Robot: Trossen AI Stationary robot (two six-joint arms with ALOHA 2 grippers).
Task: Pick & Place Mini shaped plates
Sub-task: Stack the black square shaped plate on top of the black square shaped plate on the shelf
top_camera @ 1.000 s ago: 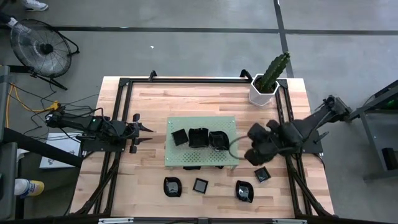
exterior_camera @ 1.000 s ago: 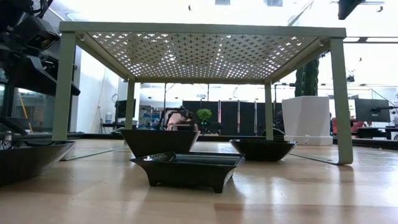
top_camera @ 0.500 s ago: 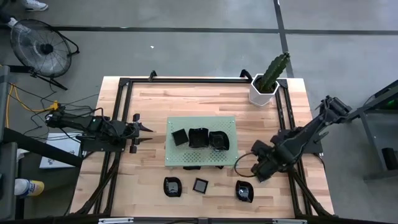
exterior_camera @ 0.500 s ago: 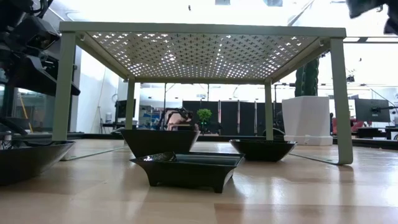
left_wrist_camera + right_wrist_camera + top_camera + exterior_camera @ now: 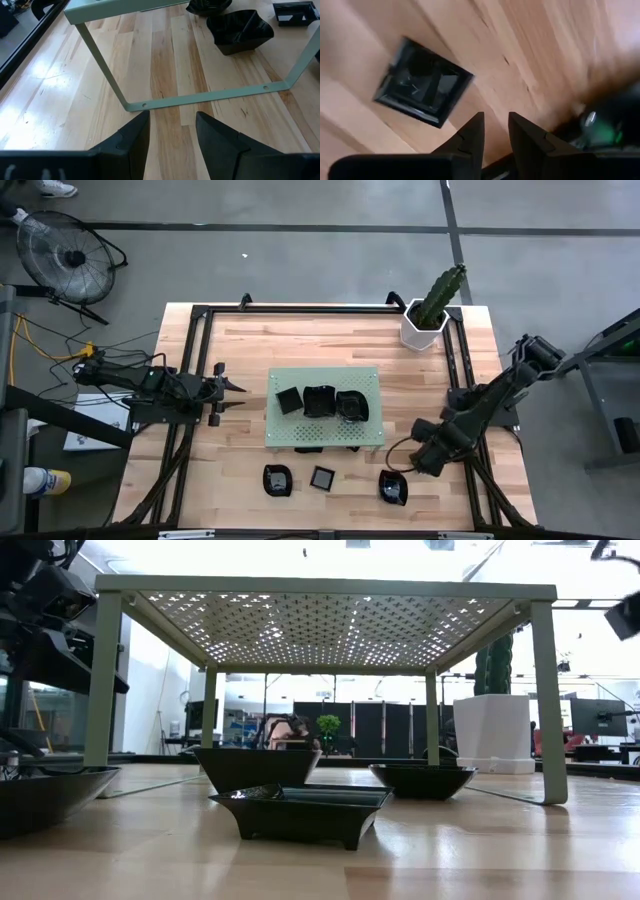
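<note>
Three mini shaped plates, glossy black, sit side by side on top of the green perforated board (image 5: pixel 325 430): the left (image 5: pixel 289 400), the middle (image 5: pixel 319 400) and the right (image 5: pixel 352 405). More plates rest on the wood at the near edge (image 5: pixel 277 479) (image 5: pixel 323 477) (image 5: pixel 393 487), and others sit under the board (image 5: pixel 240 32). My right gripper (image 5: pixel 430 457) points down, open a little, above a square plate (image 5: pixel 422 82) that lies just beside its fingertips (image 5: pixel 496 131). My left gripper (image 5: pixel 228 390) waits open, left of the board.
A white hexagonal pot with a cactus (image 5: pixel 425 325) stands at the far right corner. Black frame rails (image 5: pixel 190 380) run along the table's left and right sides. The board stands on thin green legs (image 5: pixel 548 700), with plates beneath it (image 5: pixel 300 812).
My right gripper has left the board's right edge, gone toward the table's near right and sunk, tipping to point straight down. It now covers the square plate at the near right in the high view. The plates have not moved.
</note>
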